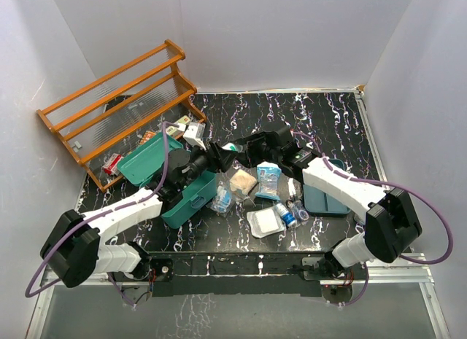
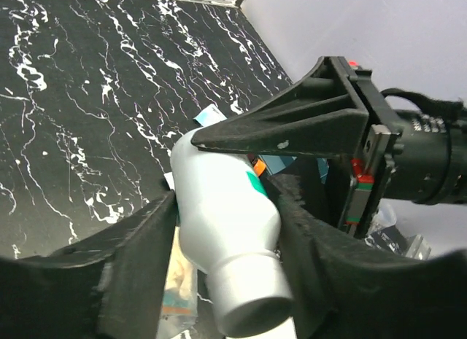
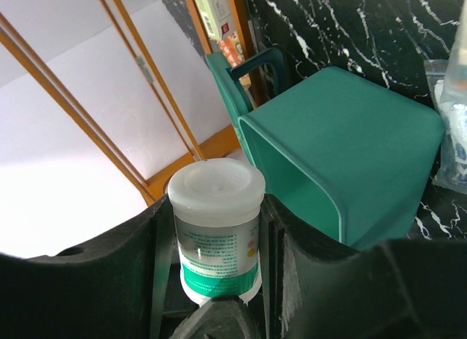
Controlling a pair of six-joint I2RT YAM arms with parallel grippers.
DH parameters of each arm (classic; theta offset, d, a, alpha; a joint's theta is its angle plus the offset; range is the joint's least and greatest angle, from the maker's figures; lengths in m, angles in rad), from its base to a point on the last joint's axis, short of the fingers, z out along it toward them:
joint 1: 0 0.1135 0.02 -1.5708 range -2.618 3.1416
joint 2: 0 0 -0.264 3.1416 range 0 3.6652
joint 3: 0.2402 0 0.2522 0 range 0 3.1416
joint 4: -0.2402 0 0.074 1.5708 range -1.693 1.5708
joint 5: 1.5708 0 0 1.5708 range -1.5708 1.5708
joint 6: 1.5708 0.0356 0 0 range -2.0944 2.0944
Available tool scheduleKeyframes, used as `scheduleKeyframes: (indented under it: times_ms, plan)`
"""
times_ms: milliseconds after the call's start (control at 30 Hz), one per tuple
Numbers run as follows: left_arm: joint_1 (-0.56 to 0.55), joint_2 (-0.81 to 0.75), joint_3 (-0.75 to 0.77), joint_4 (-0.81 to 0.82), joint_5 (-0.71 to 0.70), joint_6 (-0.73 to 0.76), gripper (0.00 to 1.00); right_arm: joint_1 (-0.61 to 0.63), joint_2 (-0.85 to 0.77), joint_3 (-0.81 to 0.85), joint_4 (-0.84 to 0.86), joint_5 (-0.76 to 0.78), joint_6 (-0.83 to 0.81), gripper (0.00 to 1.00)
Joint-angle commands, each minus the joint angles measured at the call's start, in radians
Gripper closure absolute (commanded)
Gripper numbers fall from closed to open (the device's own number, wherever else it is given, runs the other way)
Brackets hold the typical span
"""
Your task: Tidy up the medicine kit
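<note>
The medicine kit (image 1: 182,208) sits on the left-middle part of the black desk (image 1: 328,127), just in front of the orange wooden rack (image 1: 117,106). It is a deep green box. Its long side runs slanted, from near-left to far-right. Its open top points up. Its lid (image 1: 146,162) is flipped back on the far-left side, toward the rack, and the handle (image 3: 259,65) is on the lid.

Both arms meet just past the far-right end of the kit. The right tool (image 3: 215,208) grips a white bottle (image 3: 216,244), one finger on each side, with the white base toward its camera. The left tool (image 2: 222,200) is closing on the same bottle, a pad at each side. In the left wrist view the thin end of the bottle points at the camera, and one finger of the right tool lies over the top of it.

Small packets (image 1: 268,180) lie on the desk just right of the kit. A flat green tray (image 1: 325,200) sits farther right.
</note>
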Motion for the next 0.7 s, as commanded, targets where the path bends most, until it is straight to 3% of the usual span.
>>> scheduleKeyframes:
  times_ms: [0, 133, 233, 300, 433, 567, 667]
  plan:
    - [-0.018, -0.013, 0.015, 0.059, -0.115, 0.021, 0.56, 0.004, -0.009, 0.037, 0.026, 0.01, 0.032, 0.54]
    - [-0.018, 0.001, 0.076, -0.061, -0.087, 0.044, 0.64, -0.004, -0.014, 0.005, 0.089, 0.04, -0.089, 0.36]
    - [-0.015, 0.018, 0.121, -0.141, -0.053, 0.063, 0.66, -0.04, -0.027, -0.013, 0.128, 0.007, -0.273, 0.16]
    - [0.0, 0.026, 0.159, -0.214, -0.011, 0.071, 0.66, -0.086, -0.058, -0.057, 0.194, -0.049, -0.416, 0.08]
    - [0.072, 0.03, 0.242, -0.376, 0.196, 0.06, 0.66, -0.222, -0.169, -0.18, 0.441, -0.309, -0.755, 0.05]
    - [0.14, 0.036, 0.348, -0.569, 0.39, 0.036, 0.67, -0.274, -0.284, -0.219, 0.462, -0.495, -1.233, 0.06]
    - [0.162, 0.042, 0.435, -0.723, 0.485, 0.018, 0.66, -0.272, -0.349, -0.25, 0.452, -0.617, -1.464, 0.06]
